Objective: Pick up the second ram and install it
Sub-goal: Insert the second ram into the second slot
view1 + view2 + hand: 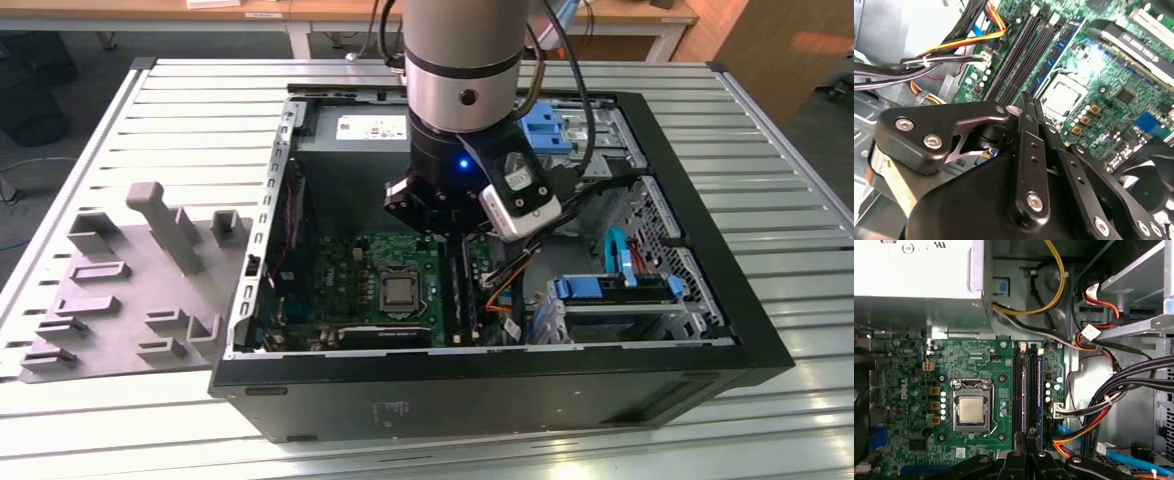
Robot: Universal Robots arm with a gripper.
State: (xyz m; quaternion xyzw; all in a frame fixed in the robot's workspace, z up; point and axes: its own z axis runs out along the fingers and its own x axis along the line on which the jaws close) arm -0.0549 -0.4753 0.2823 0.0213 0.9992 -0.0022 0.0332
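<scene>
A grey moulded tray [134,300] lies along the bench's [801,180] edge at the exterior view's left, and the open computer case [534,385] sits in the bench's middle. Inside it, the motherboard [350,285] carries the processor socket [398,291]. Just beside the socket, toward the exterior view's right, are the memory slots [463,300], whose far end is hidden by the arm [461,60]. The gripper [1031,100] hangs over one end of those slots with its fingers pressed together, and its own black linkage covers whatever lies under the tips. In the second wrist view a ram stick [1058,55] stands upright on the processor's side of the slots. It is a blue board with a row of dark chips, and its lower end is lost behind the gripper. It is held in the gripper's fingers above the slots, not yet seated, and the latches are hard to make out. Bundled cables [1104,405] cross the case's right side, near the blue drive carriers [617,288].
</scene>
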